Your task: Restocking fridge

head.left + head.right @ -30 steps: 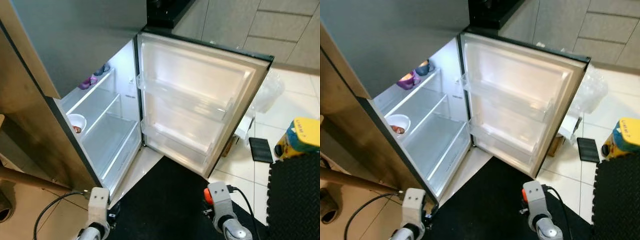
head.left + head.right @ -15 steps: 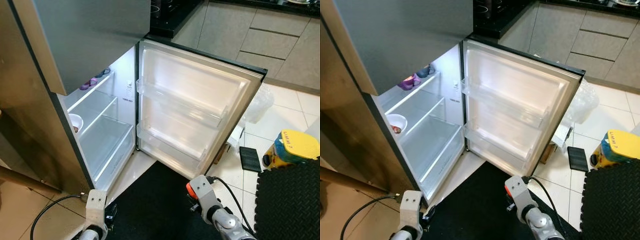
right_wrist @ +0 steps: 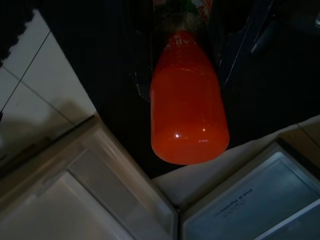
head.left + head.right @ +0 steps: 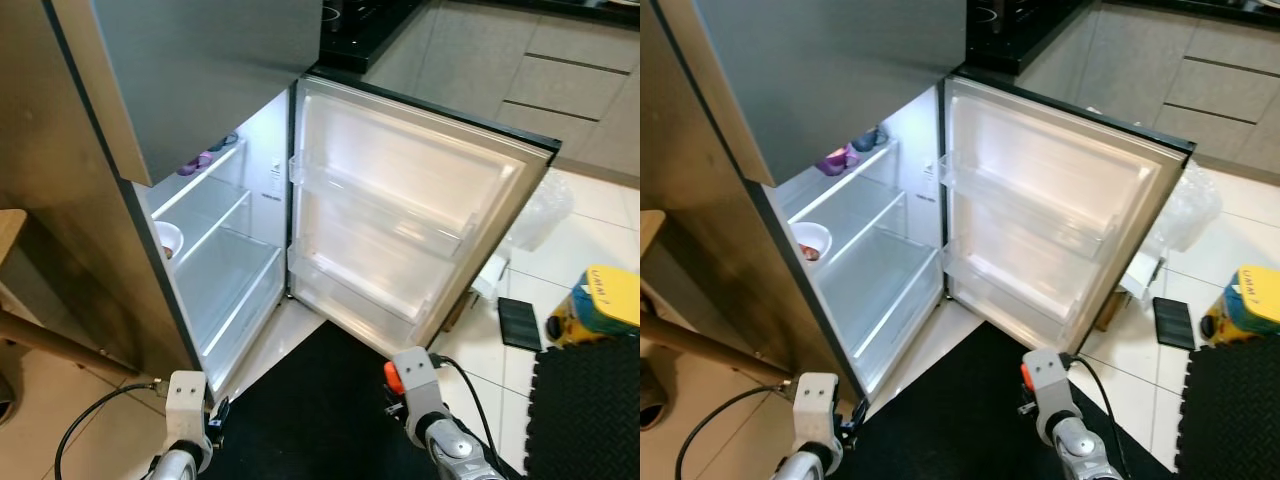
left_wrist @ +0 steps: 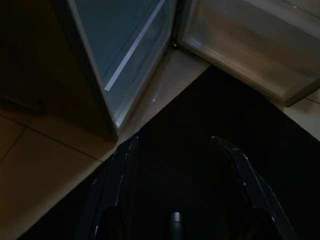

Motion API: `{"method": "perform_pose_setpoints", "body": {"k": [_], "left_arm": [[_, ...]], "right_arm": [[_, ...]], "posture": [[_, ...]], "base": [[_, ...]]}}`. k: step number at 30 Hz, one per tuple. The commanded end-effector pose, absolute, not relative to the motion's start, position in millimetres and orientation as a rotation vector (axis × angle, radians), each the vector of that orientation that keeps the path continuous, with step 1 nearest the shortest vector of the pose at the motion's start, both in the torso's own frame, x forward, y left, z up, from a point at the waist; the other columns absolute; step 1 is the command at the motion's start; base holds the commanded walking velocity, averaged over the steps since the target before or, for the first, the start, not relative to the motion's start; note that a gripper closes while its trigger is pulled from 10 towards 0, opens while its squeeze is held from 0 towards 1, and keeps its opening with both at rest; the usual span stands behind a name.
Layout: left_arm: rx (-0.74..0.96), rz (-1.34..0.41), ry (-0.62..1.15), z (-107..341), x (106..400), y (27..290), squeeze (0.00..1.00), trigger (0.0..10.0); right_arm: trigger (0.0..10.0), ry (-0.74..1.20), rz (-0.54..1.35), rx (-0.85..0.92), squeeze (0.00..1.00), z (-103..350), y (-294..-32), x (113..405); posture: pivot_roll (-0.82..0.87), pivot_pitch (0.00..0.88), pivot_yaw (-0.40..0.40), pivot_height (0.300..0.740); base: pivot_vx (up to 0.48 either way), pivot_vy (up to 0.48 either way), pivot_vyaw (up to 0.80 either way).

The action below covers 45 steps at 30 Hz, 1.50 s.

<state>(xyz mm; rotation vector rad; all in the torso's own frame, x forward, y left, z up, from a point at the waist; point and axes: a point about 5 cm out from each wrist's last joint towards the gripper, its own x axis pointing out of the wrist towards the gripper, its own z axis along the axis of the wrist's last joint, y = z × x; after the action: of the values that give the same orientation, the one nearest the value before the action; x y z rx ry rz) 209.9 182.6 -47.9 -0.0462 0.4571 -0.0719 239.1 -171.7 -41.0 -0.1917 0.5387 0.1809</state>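
Compared with the frame half a second back, your whole head view has shifted: the fridge (image 4: 200, 250) sits further right in the picture and a wooden edge has come in at the left border, so the camera moved, not the things. Your right gripper (image 3: 187, 47) sits slightly higher than before, low over the black mat (image 4: 310, 400).

Around you: the fridge door (image 4: 410, 210) stands wide open to the right, its two door shelves bare. Inside, a white bowl (image 4: 810, 240) rests on the middle shelf and purple and blue items (image 4: 845, 155) on the top one. On the tiled floor to the right lie a yellow container (image 4: 600, 305) and a flat dark pad (image 4: 520, 322), near a second black mat. A cable runs from your left gripper's mount, hanging above the floor.

Your right gripper is clamped on an orange bottle (image 3: 189, 100), one finger on each side of its neck end. The bottle's long axis runs along the fingers, its base pointing away from the wrist toward the foot of the open door.

Your left gripper (image 5: 175, 150) hangs over the mat near the fridge's lower corner, fingers apart, holding nothing.
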Motion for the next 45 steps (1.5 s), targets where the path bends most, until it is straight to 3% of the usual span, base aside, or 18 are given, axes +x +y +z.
{"method": "perform_pose_setpoints", "body": {"k": [1,16,45], "left_arm": [[-0.053,-0.086,0.476,-50.1,208.2,179.2,0.00,10.0],[-0.059,-0.088,0.465,-49.2,209.3,176.6,0.00,10.0],[-0.075,-0.120,0.473,-49.9,208.8,173.6,0.00,10.0]], "right_arm": [[10.0,0.575,0.159,-0.182,0.00,-47.2,-175.6,230.8],[10.0,0.583,0.144,-0.174,0.00,-48.7,-181.0,227.4],[10.0,0.588,0.153,-0.177,0.00,-50.0,-180.4,225.3]], "posture": [[-0.14,0.094,-0.015,0.740],[-0.14,0.101,-0.015,0.740],[-0.14,0.101,-0.014,0.740]], "base": [[0.000,0.000,0.00],[0.000,0.000,0.00],[0.298,0.000,0.00]]}}
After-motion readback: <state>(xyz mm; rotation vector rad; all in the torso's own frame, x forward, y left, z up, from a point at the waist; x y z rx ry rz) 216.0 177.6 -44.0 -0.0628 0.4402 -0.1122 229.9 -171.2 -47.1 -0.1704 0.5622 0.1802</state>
